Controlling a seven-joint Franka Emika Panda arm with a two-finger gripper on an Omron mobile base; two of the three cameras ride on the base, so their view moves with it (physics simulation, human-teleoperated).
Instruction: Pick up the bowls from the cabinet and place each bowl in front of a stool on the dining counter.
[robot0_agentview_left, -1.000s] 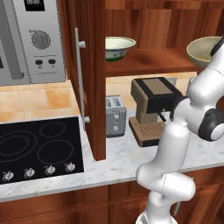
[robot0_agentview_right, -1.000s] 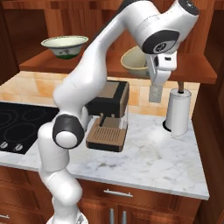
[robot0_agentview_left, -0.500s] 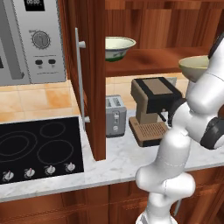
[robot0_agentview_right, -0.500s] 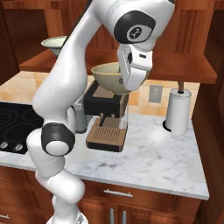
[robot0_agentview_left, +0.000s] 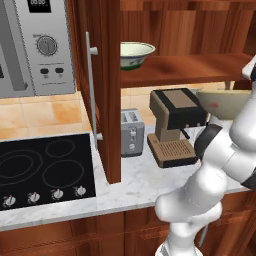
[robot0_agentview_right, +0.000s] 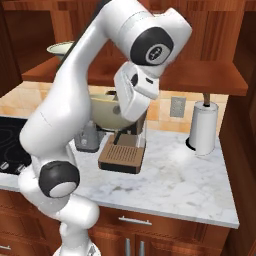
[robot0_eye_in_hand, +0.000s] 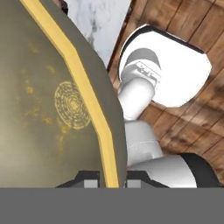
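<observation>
My gripper (robot0_eye_in_hand: 112, 179) is shut on the rim of the beige-olive bowl (robot0_eye_in_hand: 52, 96), whose yellow edge runs between the fingertips. The bowl (robot0_agentview_right: 106, 111) hangs tilted in front of the coffee machine, below the shelf, with the gripper (robot0_agentview_right: 123, 107) at its right side. In the left base view the same bowl (robot0_agentview_left: 226, 103) shows at the right, partly behind my arm. The white bowl with a green pattern (robot0_agentview_left: 136, 53) stands upright on the shelf of the reddish-brown cabinet (robot0_agentview_left: 185, 67), whose door (robot0_agentview_left: 102, 85) is swung open. That bowl (robot0_agentview_right: 62, 47) sits far left on the shelf.
A coffee machine (robot0_agentview_left: 175, 125) and a toaster (robot0_agentview_left: 131, 132) stand on the marble worktop (robot0_agentview_right: 175, 180) under the shelf. A black stove (robot0_agentview_left: 45, 170) and a steel microwave (robot0_agentview_left: 35, 45) are to the left. A paper towel roll (robot0_agentview_right: 202, 127) stands at the right.
The beige-olive bowl has come out of the cabinet and down, from shelf height to in front of the coffee machine. The hand has swung over and tilted the bowl.
</observation>
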